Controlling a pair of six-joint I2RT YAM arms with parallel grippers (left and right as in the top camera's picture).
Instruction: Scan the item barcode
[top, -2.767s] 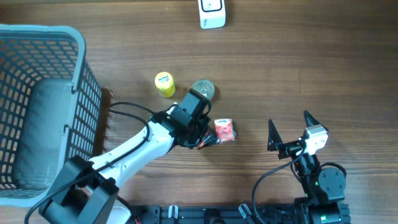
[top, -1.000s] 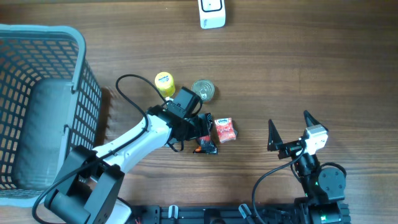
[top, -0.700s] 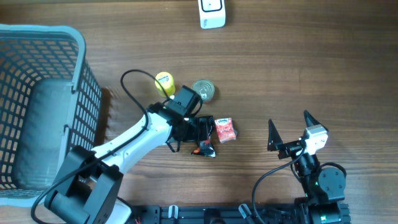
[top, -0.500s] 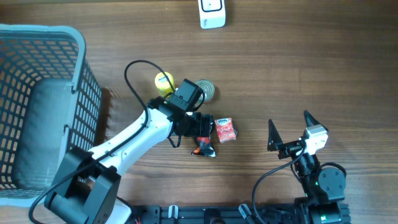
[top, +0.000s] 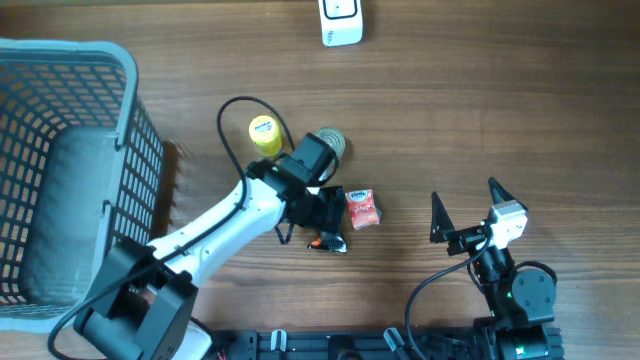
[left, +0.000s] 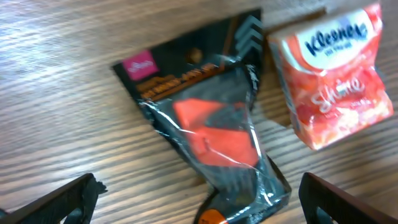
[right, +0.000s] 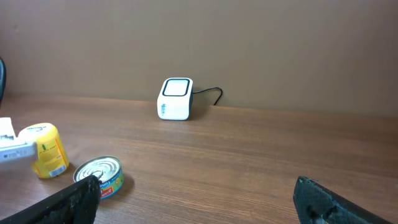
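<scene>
We note the left gripper spread wide and empty above a black blister pack lying flat at overhead centre, with a Kleenex pack just to its right. The right gripper, lower right, is likewise wide and empty. The scanner sits at the top edge.

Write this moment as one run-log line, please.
left gripper: open, above pack | right gripper: open, empty | pack: flat on table, beside tissues | scanner: far edge
</scene>
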